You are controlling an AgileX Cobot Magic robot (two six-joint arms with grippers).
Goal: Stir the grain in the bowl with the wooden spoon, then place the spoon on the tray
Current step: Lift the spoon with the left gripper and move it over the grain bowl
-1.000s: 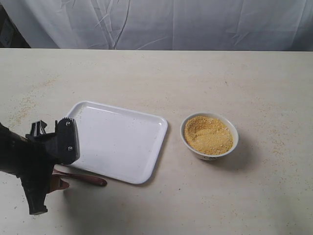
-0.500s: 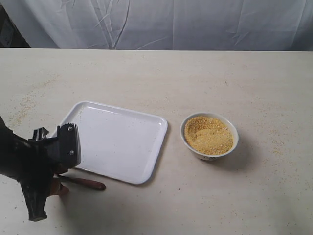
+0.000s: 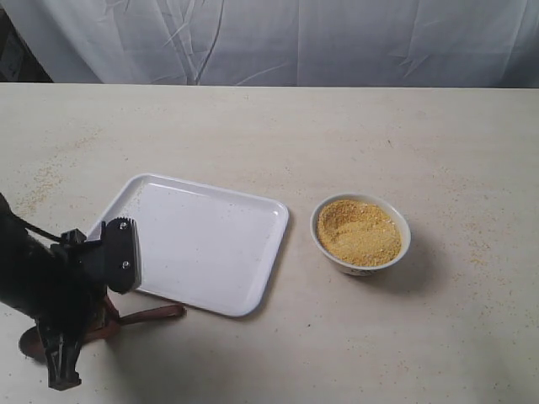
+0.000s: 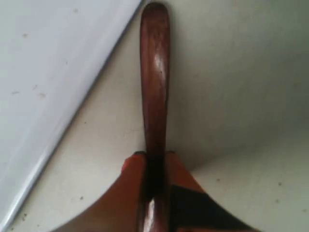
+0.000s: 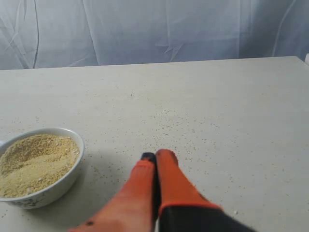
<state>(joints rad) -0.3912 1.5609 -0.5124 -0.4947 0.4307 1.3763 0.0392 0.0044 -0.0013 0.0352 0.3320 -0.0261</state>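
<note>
The dark reddish-brown wooden spoon (image 3: 156, 314) lies just off the front edge of the white tray (image 3: 202, 244), at the front left of the table. My left gripper (image 4: 154, 159) is shut on its handle, and the handle's free end (image 4: 154, 72) sticks out past the orange fingers. In the exterior view the left gripper's fingers are partly hidden behind its dark body. The white bowl (image 3: 406, 231), with a mound of golden grain (image 3: 360, 232), stands right of the tray. Beside the bowl (image 5: 77, 145), my right gripper (image 5: 155, 155) is shut and holds nothing.
A white cloth (image 3: 278, 42) hangs behind the table's far edge. Loose grains are scattered on the tabletop at the far left (image 3: 42, 181) and around the bowl. The right arm is outside the exterior view.
The left arm has drawn slightly toward the table's front edge. The spoon has swung with it, its handle end now angled up toward the tray's front corner.
</note>
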